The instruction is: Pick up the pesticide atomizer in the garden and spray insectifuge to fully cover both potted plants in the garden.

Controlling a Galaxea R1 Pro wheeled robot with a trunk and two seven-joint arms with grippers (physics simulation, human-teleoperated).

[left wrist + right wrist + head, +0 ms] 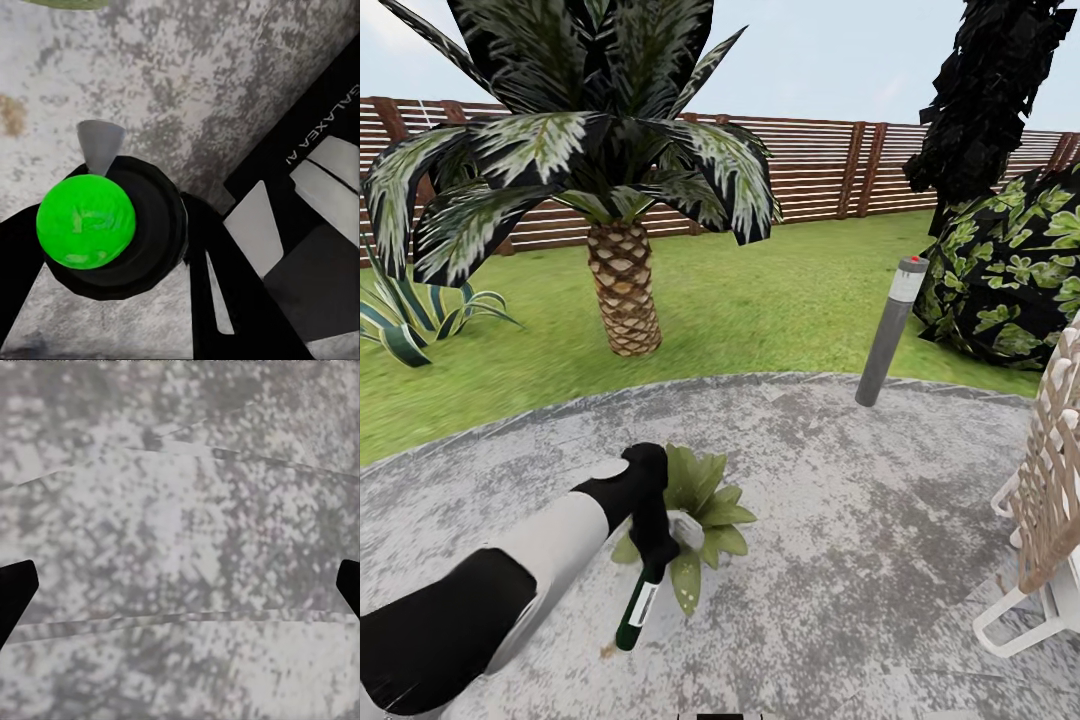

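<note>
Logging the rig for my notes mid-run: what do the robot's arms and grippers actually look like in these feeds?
The left arm has glossy black segments alternating with a pale grey-white one. The left gripper is black; the left wrist view shows grey panels and white "GALAXEA" lettering on its black housing. The right gripper's fingers show as plain black tips at the frame edges.

The head view looks forward and down over the patio point(840, 520) toward the fence point(810, 165); both wrist views face close down at the same patio stone.

The left arm point(510, 590) has black and white segments, lettered "GALAXEA".
</note>
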